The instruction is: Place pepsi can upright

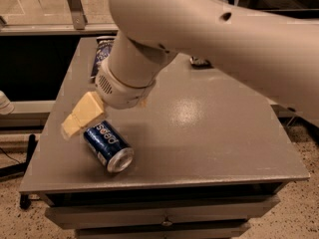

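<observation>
The dark blue pepsi can (107,146) lies on its side near the front left of the grey table (209,133), its silver end facing the front edge. My gripper (79,117) hangs from the big white arm just above and left of the can's far end. Its cream-coloured tip points down and left, close to the can.
A blue crinkled chip bag (102,54) lies at the back left, mostly hidden behind the arm. A bit of another can (200,62) shows at the back behind the arm. The table's left and front edges are close to the pepsi can.
</observation>
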`<action>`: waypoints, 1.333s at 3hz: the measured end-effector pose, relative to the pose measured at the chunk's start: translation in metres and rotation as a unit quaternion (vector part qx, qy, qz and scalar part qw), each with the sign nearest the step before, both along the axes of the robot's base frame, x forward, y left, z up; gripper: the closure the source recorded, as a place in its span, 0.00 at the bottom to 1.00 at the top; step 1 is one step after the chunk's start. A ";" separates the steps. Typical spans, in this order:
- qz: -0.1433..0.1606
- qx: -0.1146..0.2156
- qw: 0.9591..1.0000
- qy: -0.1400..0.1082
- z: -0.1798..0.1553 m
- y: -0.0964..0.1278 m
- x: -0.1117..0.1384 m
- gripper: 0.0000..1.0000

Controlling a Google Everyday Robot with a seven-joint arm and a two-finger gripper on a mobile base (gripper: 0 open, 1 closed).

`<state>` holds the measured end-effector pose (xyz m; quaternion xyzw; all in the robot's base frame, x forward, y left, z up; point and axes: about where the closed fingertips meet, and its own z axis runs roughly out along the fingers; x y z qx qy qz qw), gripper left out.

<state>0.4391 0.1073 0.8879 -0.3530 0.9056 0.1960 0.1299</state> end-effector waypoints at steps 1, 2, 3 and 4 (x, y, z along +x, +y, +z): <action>-0.001 -0.037 0.999 -0.005 -0.017 0.021 -0.014 0.00; -0.004 -0.085 0.996 -0.017 -0.036 0.031 -0.020 0.00; -0.012 -0.125 0.992 -0.033 -0.048 0.031 -0.018 0.00; -0.019 -0.159 0.986 -0.055 -0.050 0.023 -0.009 0.16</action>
